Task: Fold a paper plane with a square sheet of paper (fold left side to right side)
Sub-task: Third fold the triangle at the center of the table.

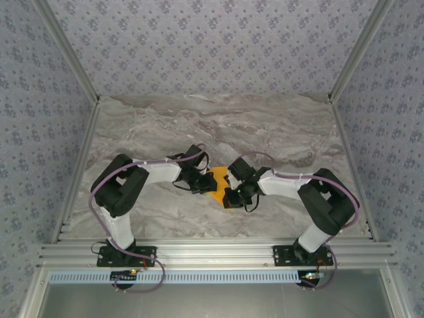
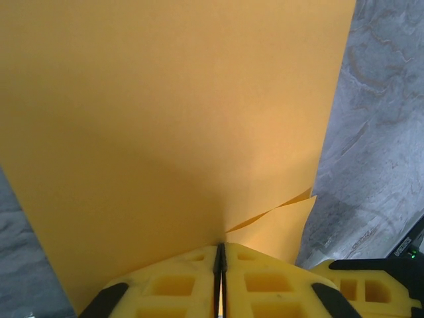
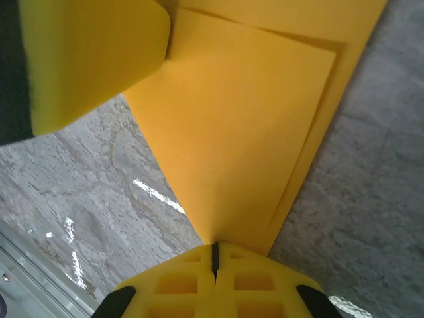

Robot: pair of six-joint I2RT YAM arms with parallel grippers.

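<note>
- Spanning the gap between the two arms, the sheet of paper [image 1: 217, 182] sits over the middle of the table [image 1: 278, 126], toward its near half; I cannot tell whether it rests on the surface or is raised off it.
- Orange-yellow, matte and thin, it shows in the right wrist view as two layers: an upper flap with straight edges and a sharp corner lying over a wider layer beneath.
- In the left wrist view a small slanted edge peels up near the jaws, so the layers are not pressed fully flat.
- It should handle as very light and limp: easy to bend, crease or tear, and likely to slip from smooth pads unless pinched at an edge or corner.
- The best hold is probably right at an edge, leaving the fold line free.
- The left tool [image 2: 220, 255] has its yellow jaws slightly open at the paper's edge.
- The right tool [image 3: 214, 255] is pinched shut on a tapering point of the paper.
- The table is smooth grey-brown marble pattern with a slight sheen.
</note>
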